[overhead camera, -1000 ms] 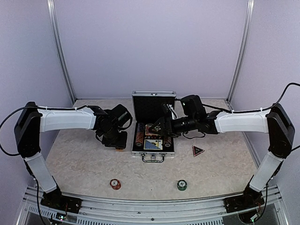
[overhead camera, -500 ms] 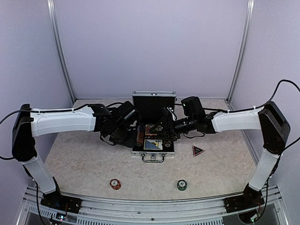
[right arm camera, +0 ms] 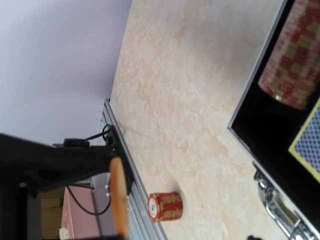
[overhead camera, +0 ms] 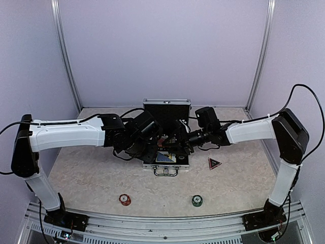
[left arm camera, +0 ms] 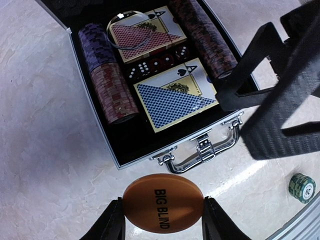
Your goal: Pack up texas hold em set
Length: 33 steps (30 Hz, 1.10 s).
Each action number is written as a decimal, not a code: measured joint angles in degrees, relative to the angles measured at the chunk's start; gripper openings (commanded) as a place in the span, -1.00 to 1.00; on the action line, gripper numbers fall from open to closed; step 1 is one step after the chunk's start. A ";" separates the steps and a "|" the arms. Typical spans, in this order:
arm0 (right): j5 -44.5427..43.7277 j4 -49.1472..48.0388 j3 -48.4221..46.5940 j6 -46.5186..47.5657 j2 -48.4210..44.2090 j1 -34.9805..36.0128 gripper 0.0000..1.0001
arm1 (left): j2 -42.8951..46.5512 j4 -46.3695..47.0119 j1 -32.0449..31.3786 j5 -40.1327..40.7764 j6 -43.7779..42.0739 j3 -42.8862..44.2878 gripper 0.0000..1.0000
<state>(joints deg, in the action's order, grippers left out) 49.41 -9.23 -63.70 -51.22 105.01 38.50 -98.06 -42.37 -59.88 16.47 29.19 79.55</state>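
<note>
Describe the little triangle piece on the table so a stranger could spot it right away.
Find the open silver case in the middle of the table. Just to its right, flat on the table, lies the triangle marker. It is the only three-cornered piece, red and black; the loose red chip stack and green chip stack near the front edge are round.

In the silver aluminium case (left arm camera: 125,140), the red card deck (left arm camera: 147,35) lies behind the blue card deck (left arm camera: 175,95), with small dice (left arm camera: 155,65) between them and chip rows (left arm camera: 107,75) flanking. The red-black triangle marker (overhead camera: 214,163) lies right of the case. A red chip stack (overhead camera: 124,199) and a green chip stack (overhead camera: 197,201) stand nearer, left and right. The orange round disc (left arm camera: 163,208) hangs seemingly over the case's left side.
</note>
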 measured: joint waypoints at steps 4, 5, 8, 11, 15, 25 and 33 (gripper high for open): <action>1.25 -0.13 -0.09 -0.57 0.61 0.00 0.40 | 0.00 -0.09 -1.07 0.13 -0.59 1.18 -0.10; 1.40 -0.13 -0.17 -0.55 0.63 0.00 0.39 | 0.00 -0.09 -1.25 0.15 -0.72 1.46 -0.10; 2.05 -0.09 -0.74 -0.33 0.63 0.00 0.38 | 0.00 -0.07 -1.42 0.09 -0.98 2.29 -0.10; 2.45 0.07 -1.57 0.33 0.74 0.15 0.38 | 0.00 -0.04 -1.51 0.07 -1.14 2.64 -0.10; 2.29 1.09 -2.49 1.95 0.79 0.44 0.39 | 0.00 -0.13 -1.62 0.46 -1.16 2.69 -0.08; -2.54 4.07 -1.90 5.14 0.33 0.44 0.39 | 2.95 -1.46 8.92 -0.55 2.32 -3.87 0.84; -4.81 6.21 -1.90 7.43 -0.68 0.46 0.39 | 8.68 -3.80 25.03 -0.81 5.07 -7.87 0.98</action>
<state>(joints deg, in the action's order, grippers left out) 44.60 -3.03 -65.60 -43.79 104.33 38.96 -89.38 -46.17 -34.85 15.66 34.26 71.68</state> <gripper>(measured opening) 0.695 0.988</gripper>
